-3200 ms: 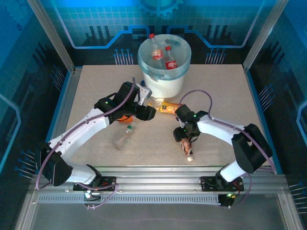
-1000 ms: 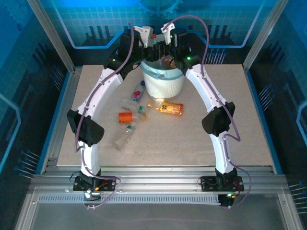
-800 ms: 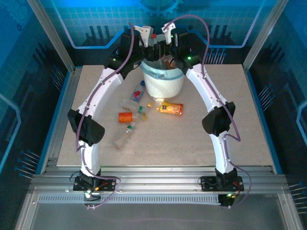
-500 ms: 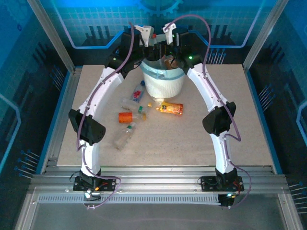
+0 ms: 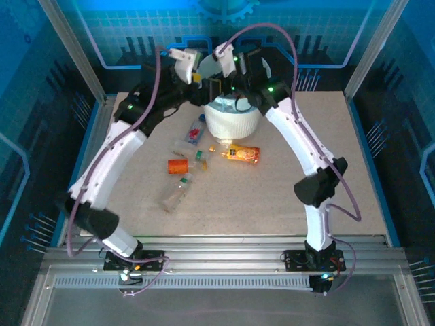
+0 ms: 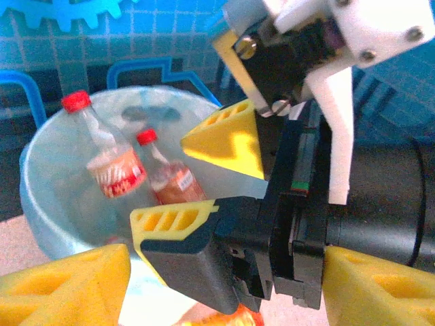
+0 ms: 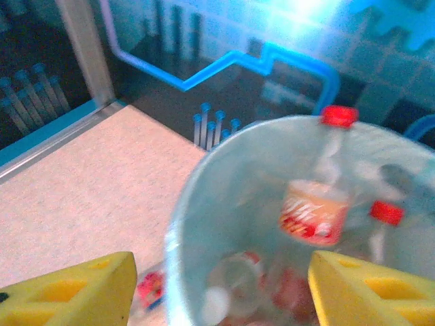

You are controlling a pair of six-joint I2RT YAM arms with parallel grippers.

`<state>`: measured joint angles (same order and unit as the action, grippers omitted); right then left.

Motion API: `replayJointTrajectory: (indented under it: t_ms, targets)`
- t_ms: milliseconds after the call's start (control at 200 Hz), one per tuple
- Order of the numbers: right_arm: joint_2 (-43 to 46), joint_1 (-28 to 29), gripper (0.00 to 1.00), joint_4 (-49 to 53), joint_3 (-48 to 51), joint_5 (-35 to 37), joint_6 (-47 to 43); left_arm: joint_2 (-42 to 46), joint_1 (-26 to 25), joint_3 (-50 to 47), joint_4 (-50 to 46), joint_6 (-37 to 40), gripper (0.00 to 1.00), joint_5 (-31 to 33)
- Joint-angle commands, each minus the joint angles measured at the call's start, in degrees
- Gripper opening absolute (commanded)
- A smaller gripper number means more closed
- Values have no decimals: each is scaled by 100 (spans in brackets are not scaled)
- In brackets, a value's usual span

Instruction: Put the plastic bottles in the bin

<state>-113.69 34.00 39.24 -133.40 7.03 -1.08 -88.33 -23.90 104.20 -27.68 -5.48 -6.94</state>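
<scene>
L tool (image 5: pixel 196 77): pulled back left off the bin (image 5: pixel 234 123) vs 1 s ago, fingers apart, empty. Several plastic bottles (image 5: pixel 197 130) remain on bench (image 5: pixel 285 197) near-left of bin: clear one (image 5: pixel 175 195) lies diagonal, cap far-right; orange-label one (image 5: pixel 239 153) lies left-right, cap right. Inside bin, red-cap bottles (image 6: pixel 115 170) lean near upright, caps up. R tool (image 7: pixel 217 288): over bin, spread wide, nothing held. Judge both drops done, next pick due
</scene>
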Motion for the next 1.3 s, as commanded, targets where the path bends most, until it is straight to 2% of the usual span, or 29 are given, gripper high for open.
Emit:
replayJointTrajectory:
  t_ms: [0,240,395,535,775,1015,1296]
  targets:
    - [1033,300,68,86,889,-315,-77,454,212,-909,-178,211,72,849]
    - [2140,423,68,-96,3188,-199,-373,2060,221,-2784,-238,396,73,940]
    - [2421,423,70,87,4042,-333,-992,2628,220,-3616,-347,577,73,805]
    - [2259,394,75,189,4522,-30,-1644,2812,226,-4114,-405,696,74,654]
    - [1232,265,77,361,4383,390,-2249,2851,226,-4538,-149,631,76,481]
    - [220,239,81,140,4019,796,-2591,2714,235,-4555,-114,617,77,384]
    - [-463,161,82,-160,3700,1083,-2861,2659,229,-4532,-177,666,77,447]
